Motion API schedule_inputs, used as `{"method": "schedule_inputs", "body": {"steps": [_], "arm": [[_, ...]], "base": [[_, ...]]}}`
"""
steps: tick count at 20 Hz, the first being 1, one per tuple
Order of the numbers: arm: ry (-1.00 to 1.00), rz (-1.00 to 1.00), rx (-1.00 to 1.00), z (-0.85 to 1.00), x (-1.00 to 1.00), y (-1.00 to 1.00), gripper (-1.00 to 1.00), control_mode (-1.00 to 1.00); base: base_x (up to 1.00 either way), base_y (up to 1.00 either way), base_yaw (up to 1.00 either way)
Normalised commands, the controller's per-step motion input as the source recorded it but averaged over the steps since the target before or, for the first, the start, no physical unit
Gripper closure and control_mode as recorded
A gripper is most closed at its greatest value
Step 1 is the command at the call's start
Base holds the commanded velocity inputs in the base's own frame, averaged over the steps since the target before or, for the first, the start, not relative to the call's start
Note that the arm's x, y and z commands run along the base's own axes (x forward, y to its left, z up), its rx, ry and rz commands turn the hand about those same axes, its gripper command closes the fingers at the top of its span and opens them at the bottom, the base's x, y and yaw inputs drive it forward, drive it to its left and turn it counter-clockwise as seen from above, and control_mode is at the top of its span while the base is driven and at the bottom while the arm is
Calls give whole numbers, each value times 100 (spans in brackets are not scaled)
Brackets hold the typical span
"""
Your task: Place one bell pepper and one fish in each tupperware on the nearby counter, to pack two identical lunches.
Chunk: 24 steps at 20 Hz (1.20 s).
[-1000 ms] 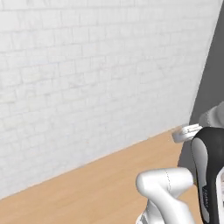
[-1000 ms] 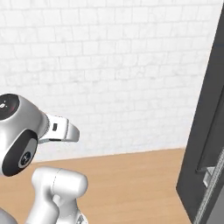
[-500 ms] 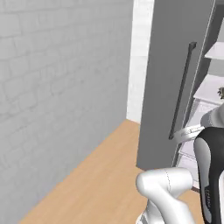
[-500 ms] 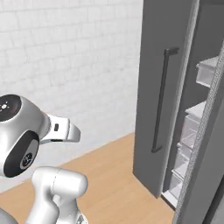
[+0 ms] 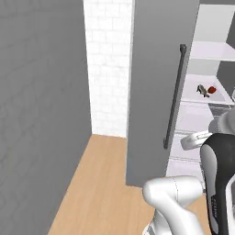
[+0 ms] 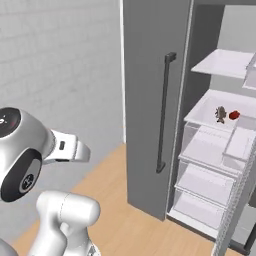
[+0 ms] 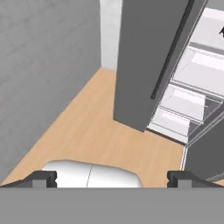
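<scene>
A small red bell pepper [image 5: 212, 89] [image 6: 234, 115] lies on a white shelf inside an open fridge. Just left of it is a small grey-brown fish [image 5: 202, 90] [image 6: 220, 114]. In the hand view my gripper [image 7: 111, 178] is open, its two dark fingertips [image 7: 43, 178] far apart with nothing between them. It hangs over the wooden floor, well short of the fridge. The tupperware and the counter are out of view.
The tall grey fridge door [image 5: 156, 92] [image 6: 147, 100] with a dark vertical handle [image 5: 174, 96] [image 6: 164, 112] stands to the left of the open shelves. Clear drawers [image 6: 205, 200] [image 7: 183, 103] sit below the food shelf. A grey wall [image 5: 41, 92] runs along the left, above wooden floor [image 7: 100, 127].
The whole picture has swung: the cameras turned from a white tiled wall to the open fridge, which now shows its shelves with pepper and fish. The gripper stays open.
</scene>
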Motion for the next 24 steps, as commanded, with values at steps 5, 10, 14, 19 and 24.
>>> {"method": "schedule_inputs", "body": {"steps": [5, 10, 14, 19, 24], "arm": [[0, 0, 0, 0, 0, 0, -100, 100], [0, 0, 0, 0, 0, 0, -100, 100], [0, 0, 0, 0, 0, 0, -100, 100], [0, 0, 0, 0, 0, 0, -100, 100], [0, 0, 0, 0, 0, 0, -100, 100]], "base": [[51, -16, -48], [40, -46, -38], [26, -44, -29], [12, -12, -14], [1, -28, -1]]}}
